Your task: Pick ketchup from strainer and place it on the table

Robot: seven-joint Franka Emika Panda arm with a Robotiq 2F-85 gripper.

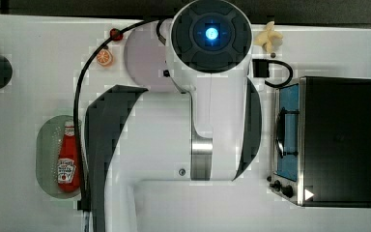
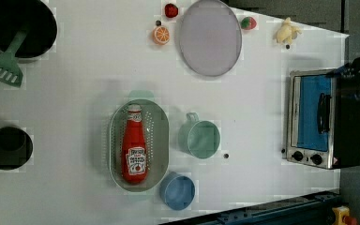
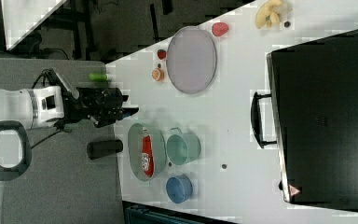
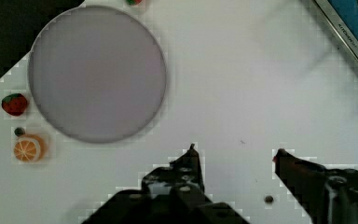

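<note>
Gripper (image 4: 235,151) spread wide, nothing between the fingers (image 4: 191,161), bare table (image 4: 242,93) showing in the gap. Positioned over open tabletop just beside the round grey-lilac plate (image 4: 98,72), with a strawberry (image 4: 15,103) and an orange slice (image 4: 28,148) close to the plate's edge. Seen in the right view as a dark assembly (image 3: 130,111) at the table's edge, above the strainer in the right view's frame and apart from it. Ketchup (image 2: 134,147) lying on its side lengthwise inside the strainer (image 2: 161,136), white cap toward the left view's top, label facing up. Same bottle (image 1: 67,159) visible in the top view at the top view's left, partly behind a black cable (image 1: 79,96) running from the arm. Green cup (image 2: 200,138) just to the left view's right of the strainer, handle pointing toward the left view's top. Blue cup (image 2: 178,191) near the strainer's lower end in the left view. Toaster oven (image 2: 318,119) at the left view's right, well apart from the strainer. Peeled banana (image 2: 287,33) near the table's far right corner in the left view. Black pot (image 2: 21,26) with green spatula (image 2: 4,65) at the left view's upper left; black cylinder (image 2: 8,147) below them.
</note>
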